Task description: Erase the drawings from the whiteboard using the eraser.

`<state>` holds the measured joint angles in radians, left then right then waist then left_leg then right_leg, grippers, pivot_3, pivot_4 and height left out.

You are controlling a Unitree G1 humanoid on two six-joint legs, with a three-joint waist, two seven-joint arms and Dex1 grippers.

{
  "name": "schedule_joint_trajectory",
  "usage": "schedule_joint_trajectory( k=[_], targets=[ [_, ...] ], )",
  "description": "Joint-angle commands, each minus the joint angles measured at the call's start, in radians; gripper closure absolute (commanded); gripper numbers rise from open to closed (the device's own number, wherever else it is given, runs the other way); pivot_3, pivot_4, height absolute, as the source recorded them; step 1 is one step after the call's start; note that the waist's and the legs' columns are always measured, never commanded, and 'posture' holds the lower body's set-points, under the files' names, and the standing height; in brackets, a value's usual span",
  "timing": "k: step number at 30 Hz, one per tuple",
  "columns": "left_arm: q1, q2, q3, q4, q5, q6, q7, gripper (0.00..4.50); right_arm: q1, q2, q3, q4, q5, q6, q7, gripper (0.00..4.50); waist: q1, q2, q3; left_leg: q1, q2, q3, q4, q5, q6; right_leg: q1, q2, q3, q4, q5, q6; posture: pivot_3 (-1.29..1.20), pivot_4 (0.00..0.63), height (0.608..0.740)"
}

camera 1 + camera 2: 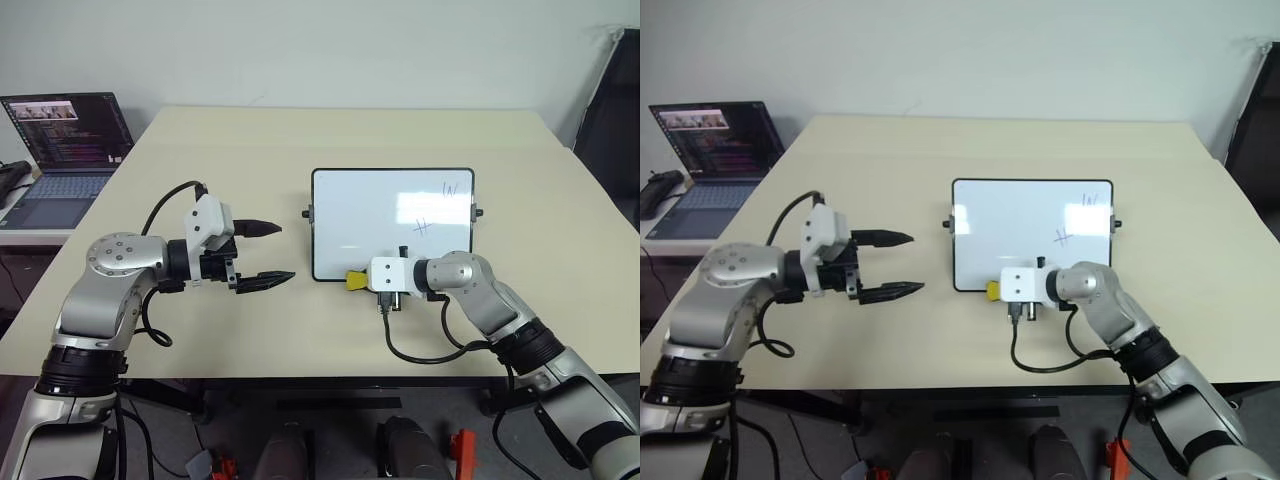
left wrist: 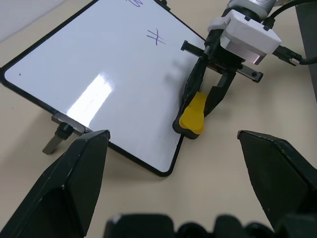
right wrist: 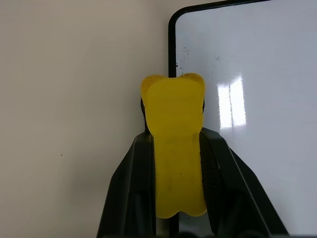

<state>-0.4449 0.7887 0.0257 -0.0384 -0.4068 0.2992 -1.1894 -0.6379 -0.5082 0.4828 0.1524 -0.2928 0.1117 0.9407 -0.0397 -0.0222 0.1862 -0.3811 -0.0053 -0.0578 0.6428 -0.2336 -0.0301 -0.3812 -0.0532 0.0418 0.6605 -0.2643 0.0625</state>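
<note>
Two pincers work a beige bench (image 1: 300,140): from the head camera, the left pincer (image 1: 262,254) hovers wide open beside the whiteboard (image 1: 360,215), drawings (image 1: 450,188) at its far right. Left wrist view: the right pincer (image 2: 203,96) clamps the yellow eraser (image 2: 192,116) at the board's near corner. Right wrist view: eraser overlapping the black frame.
</note>
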Motion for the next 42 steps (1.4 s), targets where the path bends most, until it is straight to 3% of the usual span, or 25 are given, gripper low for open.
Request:
schedule_joint_trajectory(
  k=[1, 5, 7, 10, 14, 19, 25, 29, 42],
  targets=[
    [-0.023, 0.001, 0.001, -0.015, -0.001, -0.003, -0.003, 0.0, 0.035, -0.034, -0.054, -0.036, 0.038, 0.077, 0.037, 3.65, 0.007, 0.0, 0.0, -0.001, 0.0, 0.0, 0.0, 0.0, 0.0, 0.0, 0.0, 0.0, -0.001, 0.0, 0.0, 0.0, 0.15, 0.74],
    [-0.041, -0.004, 0.001, -0.01, -0.003, -0.002, -0.001, 0.0, -0.026, -0.061, -0.305, -0.306, 0.297, 0.313, 0.107, 3.65, 0.011, 0.002, 0.004, -0.013, 0.0, -0.002, 0.001, 0.0, 0.0, -0.01, 0.0, -0.001, -0.001, 0.006, 0.003, 0.0, 0.15, 0.74],
    [-0.051, -0.006, 0.002, -0.007, -0.004, -0.002, -0.002, 0.0, -0.053, -0.133, -0.439, -0.392, 0.407, 0.413, 0.139, 3.65, 0.012, 0.002, 0.004, -0.023, -0.001, -0.004, 0.002, 0.0, -0.001, -0.021, -0.001, 0.0, 0.002, 0.008, 0.004, 0.0, 0.15, 0.74],
    [-0.068, -0.007, -0.004, 0.004, 0.002, -0.012, -0.005, 0.0, 0.015, -0.334, -0.56, -0.398, 0.409, 0.417, 0.18, 3.65, 0.023, 0.002, 0.004, -0.028, -0.002, -0.006, 0.002, -0.001, -0.001, -0.024, -0.002, -0.003, 0.0, 0.008, 0.004, 0.0, 0.15, 0.74],
    [-0.089, -0.009, -0.012, 0.022, 0.008, -0.022, -0.009, 0.0, 0.177, -0.508, -0.686, -0.314, 0.386, 0.355, 0.182, 3.65, 0.023, -0.001, 0.002, -0.028, -0.001, -0.003, -0.001, -0.004, -0.003, -0.024, -0.001, -0.004, -0.004, 0.003, 0.003, 0.0, 0.15, 0.74],
    [-0.111, -0.01, -0.019, 0.046, 0.019, -0.034, -0.018, 0.0, 0.334, -0.595, -0.826, -0.278, 0.416, 0.316, 0.178, 3.65, 0.009, 0.003, 0.005, -0.029, -0.002, 0.001, -0.001, -0.004, -0.003, -0.026, -0.002, 0.0, -0.002, 0.003, 0.004, 0.0, 0.15, 0.74],
    [-0.118, 0.001, -0.017, 0.034, 0.02, -0.027, -0.029, 0.0, 0.4, -0.616, -0.863, -0.327, 0.458, 0.315, 0.187, 3.65, -0.001, 0.003, 0.005, -0.024, 0.0, 0.002, 0.0, -0.004, -0.003, -0.023, 0.0, 0.001, 0.0, 0.002, 0.004, 0.0, 0.15, 0.74],
    [-0.129, -0.006, -0.03, 0.038, 0.029, -0.03, -0.03, 0.0, 0.28, -0.574, -0.795, -0.304, 0.467, 0.298, 0.119, 3.65, -0.004, 0.004, 0.005, -0.024, -0.001, 0.004, 0.002, -0.004, -0.003, -0.023, 0.0, 0.003, 0.001, 0.002, 0.004, 0.0, 0.15, 0.74],
    [-0.124, -0.007, -0.021, 0.031, 0.047, -0.039, -0.019, 0.0, 0.16, -0.542, -0.683, -0.263, 0.479, 0.303, 0.085, 3.65, 0.007, 0.003, 0.005, -0.025, -0.001, 0.003, 0.001, -0.004, -0.003, -0.024, -0.001, 0.002, 0.001, 0.003, 0.004, 0.0, 0.15, 0.74]
  ],
)
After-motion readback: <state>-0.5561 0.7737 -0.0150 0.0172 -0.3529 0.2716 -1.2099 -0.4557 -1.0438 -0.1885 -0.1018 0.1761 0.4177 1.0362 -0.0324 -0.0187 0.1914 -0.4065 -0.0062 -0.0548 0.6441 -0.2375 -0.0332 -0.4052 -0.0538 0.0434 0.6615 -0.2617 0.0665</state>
